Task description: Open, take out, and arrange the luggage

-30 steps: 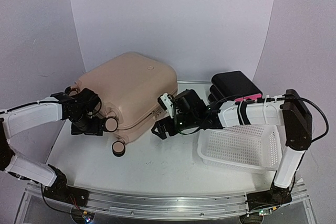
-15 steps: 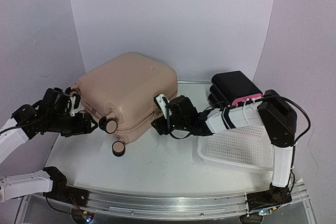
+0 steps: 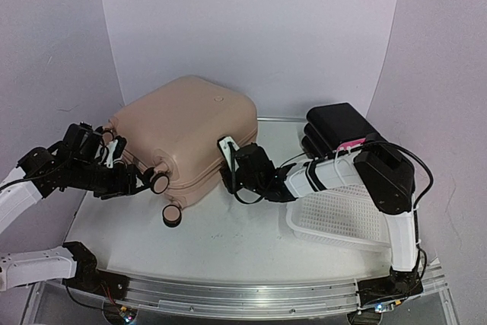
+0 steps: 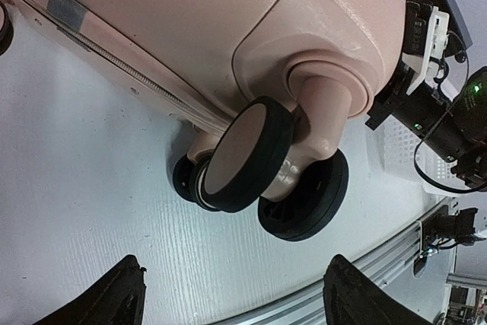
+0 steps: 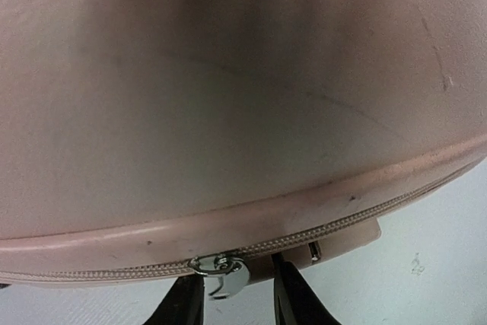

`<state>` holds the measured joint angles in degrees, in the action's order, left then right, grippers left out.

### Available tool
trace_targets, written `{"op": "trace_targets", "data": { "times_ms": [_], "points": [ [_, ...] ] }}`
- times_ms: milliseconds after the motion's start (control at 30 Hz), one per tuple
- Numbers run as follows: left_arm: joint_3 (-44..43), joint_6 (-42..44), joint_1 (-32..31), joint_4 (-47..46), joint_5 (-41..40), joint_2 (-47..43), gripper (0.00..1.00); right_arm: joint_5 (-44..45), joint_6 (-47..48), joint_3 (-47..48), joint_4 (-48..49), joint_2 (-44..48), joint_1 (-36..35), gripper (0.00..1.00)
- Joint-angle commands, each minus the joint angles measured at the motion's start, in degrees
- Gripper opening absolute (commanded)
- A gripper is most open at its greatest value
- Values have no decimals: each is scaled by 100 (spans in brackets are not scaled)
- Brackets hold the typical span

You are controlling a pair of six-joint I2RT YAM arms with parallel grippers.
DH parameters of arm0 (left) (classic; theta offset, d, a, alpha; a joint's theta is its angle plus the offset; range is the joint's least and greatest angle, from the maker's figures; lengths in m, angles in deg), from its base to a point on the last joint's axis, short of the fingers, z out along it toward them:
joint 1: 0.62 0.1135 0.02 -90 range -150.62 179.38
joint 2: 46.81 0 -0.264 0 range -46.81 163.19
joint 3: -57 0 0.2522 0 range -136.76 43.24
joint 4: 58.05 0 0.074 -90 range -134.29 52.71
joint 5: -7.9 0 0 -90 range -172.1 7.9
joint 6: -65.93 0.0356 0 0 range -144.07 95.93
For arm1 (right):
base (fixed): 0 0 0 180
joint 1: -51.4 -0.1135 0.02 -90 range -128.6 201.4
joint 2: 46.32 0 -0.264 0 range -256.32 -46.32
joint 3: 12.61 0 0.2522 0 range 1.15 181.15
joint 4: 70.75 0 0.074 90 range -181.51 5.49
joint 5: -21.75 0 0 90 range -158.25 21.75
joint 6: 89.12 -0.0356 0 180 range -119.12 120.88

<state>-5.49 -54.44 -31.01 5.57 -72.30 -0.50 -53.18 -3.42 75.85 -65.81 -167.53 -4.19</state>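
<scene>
The pale pink luggage (image 3: 186, 131) lies closed on its side on the white table, with its wheels (image 3: 160, 182) at the front left. My left gripper (image 3: 139, 181) is open just left of those wheels. In the left wrist view its black fingertips (image 4: 114, 298) stand wide apart below the pink-and-black wheel pair (image 4: 251, 154), touching nothing. My right gripper (image 3: 226, 159) is pressed up to the luggage's right side at the zip seam. In the right wrist view the right gripper (image 5: 237, 302) straddles the silver zip pull (image 5: 224, 273) with narrowed jaws, and a small gap shows beside the pull.
A black-and-pink drawer box (image 3: 342, 129) stands at the back right. A white perforated basket (image 3: 342, 218) sits in front of it under the right arm. An aluminium rail (image 3: 243, 294) runs along the near table edge. Pale backdrop walls close in the left, back and right.
My right gripper has moved left to the luggage's zip seam and its jaws have narrowed around the pull. The left arm has risen, its gripper staying by the wheels.
</scene>
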Motion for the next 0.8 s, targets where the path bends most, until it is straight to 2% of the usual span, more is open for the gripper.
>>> {"op": "trace_targets", "data": {
  "times_ms": [0,167,267,433,600,767],
  "points": [
    [-208,-17,-11,-271,199,-12,81,602,37,279,538,30,-32,26],
    [-214,-57,-11,-334,234,-9,81,437,85,179,560,244,-31,12],
    [-216,-64,-11,-362,267,63,81,290,125,62,555,424,-32,0],
    [-224,-75,-11,-423,358,174,80,-461,350,-29,495,533,-8,0],
    [-241,-76,-13,-426,364,173,80,-1587,-22,-38,472,433,270,0],
    [-194,-214,-11,-437,317,107,84,-2293,-150,-106,453,531,426,0]
  ]
}}
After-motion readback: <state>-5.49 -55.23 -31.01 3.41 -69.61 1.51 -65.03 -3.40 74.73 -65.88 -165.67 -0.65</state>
